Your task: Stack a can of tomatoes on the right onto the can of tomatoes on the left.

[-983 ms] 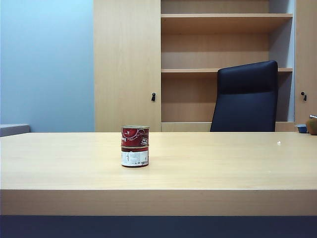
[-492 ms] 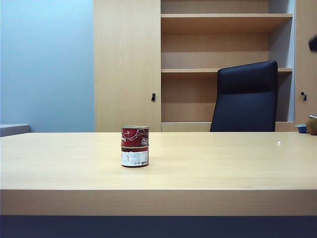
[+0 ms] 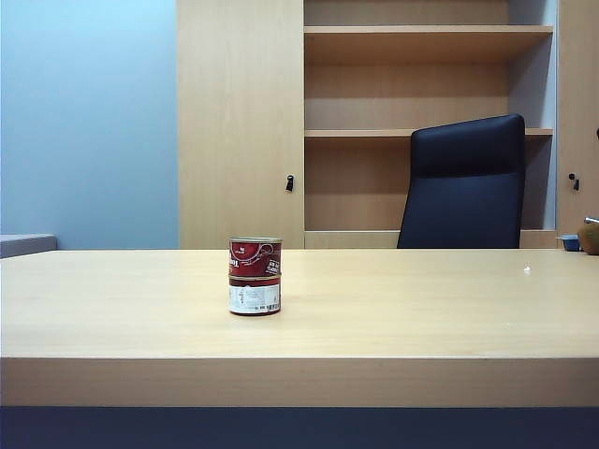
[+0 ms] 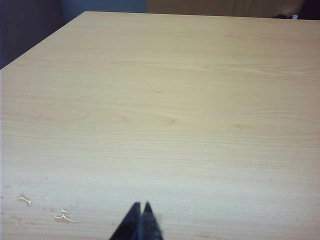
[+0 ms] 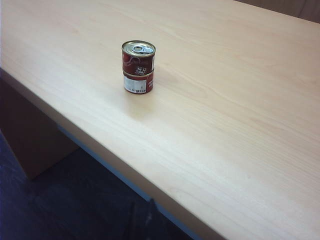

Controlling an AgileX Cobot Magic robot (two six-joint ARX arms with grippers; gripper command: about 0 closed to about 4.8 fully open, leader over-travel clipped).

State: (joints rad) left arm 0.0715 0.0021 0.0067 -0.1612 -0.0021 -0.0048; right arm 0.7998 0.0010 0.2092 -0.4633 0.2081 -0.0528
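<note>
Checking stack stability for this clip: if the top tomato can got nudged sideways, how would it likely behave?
The top tomato can sits squarely on the bottom tomato can, so it would probably slide before tipping. Its squat metal body looks rigid. Knocked off onto the table, it might roll. Both grippers, left gripper included, are well away.

Exterior camera faced the table (image 3: pixel 393 318) edge-on, low. Right wrist looked down from afar; both caught the stacked cans (image 3: pixel 255 276). Left wrist hung close over bare tabletop.
</note>
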